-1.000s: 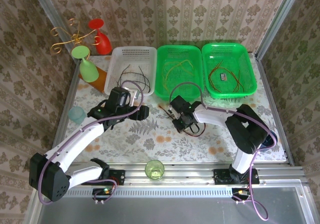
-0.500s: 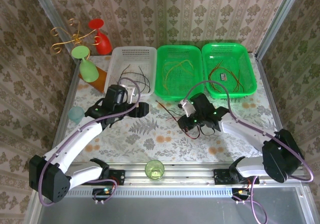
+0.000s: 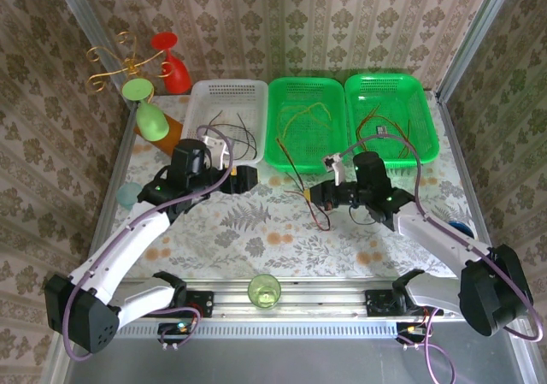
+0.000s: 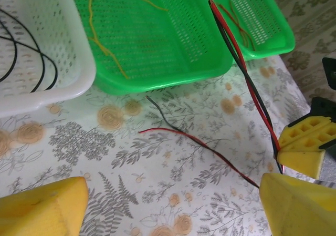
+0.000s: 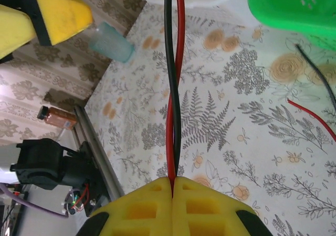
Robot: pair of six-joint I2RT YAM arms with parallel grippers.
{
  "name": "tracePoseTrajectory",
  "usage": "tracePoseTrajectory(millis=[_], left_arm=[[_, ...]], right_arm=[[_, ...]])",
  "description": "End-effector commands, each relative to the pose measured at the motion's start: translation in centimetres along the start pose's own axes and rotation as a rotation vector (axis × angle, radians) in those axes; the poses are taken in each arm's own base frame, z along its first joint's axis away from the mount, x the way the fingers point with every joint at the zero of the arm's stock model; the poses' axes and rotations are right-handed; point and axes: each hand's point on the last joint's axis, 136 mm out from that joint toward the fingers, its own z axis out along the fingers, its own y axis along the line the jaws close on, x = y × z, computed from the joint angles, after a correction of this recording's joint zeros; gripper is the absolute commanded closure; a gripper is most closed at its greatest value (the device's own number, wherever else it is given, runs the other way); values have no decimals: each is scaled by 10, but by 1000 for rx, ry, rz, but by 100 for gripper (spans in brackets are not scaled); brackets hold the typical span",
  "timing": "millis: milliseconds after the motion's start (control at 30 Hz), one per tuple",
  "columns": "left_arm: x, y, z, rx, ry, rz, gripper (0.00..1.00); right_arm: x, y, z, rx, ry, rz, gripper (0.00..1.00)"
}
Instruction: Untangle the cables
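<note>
From right gripper (image 5: pixel 172 180), cables (image 5: pixel 174 110) run straight ahead.

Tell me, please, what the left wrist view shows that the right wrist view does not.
The left wrist view gives the basket contents: black wires in the white basket, yellow wires in the middle green basket, orange-brown wires in the right green basket. The right wrist view gives the pale blue cup and a black arm base on the rail. Both share the red and black wire pair, pinched in the shut right gripper, over the floral tablecloth.
</note>
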Motion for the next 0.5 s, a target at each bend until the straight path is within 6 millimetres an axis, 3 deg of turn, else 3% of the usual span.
tracePoseTrajectory(millis=[0,167,467], left_arm=[[-18,-27,-4,139,-67,-8,18],[-27,-51,3,289,-104,-21,23],[-28,-65,24,371,-99,-49,24]], right_arm=[[-9,13,-5,-48,-25,-13,100],[-14,14,-7,-46,-57,-14,100],[-18,19,-11,-54,-80,-23,100]])
